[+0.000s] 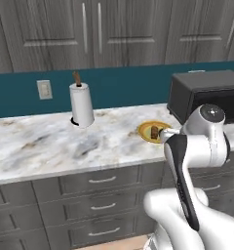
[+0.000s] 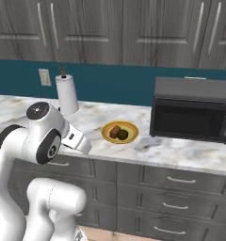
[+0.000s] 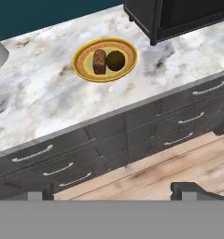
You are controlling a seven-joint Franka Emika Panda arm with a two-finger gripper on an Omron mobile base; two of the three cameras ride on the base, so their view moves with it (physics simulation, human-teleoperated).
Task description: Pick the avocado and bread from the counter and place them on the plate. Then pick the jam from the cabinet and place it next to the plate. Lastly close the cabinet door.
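The yellow-rimmed plate (image 3: pixel 81 65) (image 1: pixel 144 132) (image 2: pixel 107 136) lies on the marble counter (image 3: pixel 39 102) (image 1: pixel 50 146) left of the microwave. On it sit the brown bread (image 3: pixel 99 61) (image 2: pixel 115 131) (image 1: pixel 154 131) and, touching it, the dark round avocado (image 3: pixel 115 60) (image 2: pixel 123 135). My gripper (image 3: pixel 111 193) is open and holds nothing. It hangs back from the counter's front edge, over the floor, looking toward the plate. Grey wood-grain wall cabinets with long silver handles (image 1: pixel 85 29) run along the top, all doors looking shut; I cannot tell which is the task's cabinet. The jam is out of view.
A black microwave (image 2: pixel 192 108) (image 1: pixel 206 93) stands right of the plate. A paper towel roll (image 1: pixel 81 105) (image 2: pixel 67 94) stands at the back left, near a wall outlet (image 1: pixel 44 89). Grey drawers (image 3: pixel 109 135) sit under the counter, above a wooden floor (image 3: pixel 179 163).
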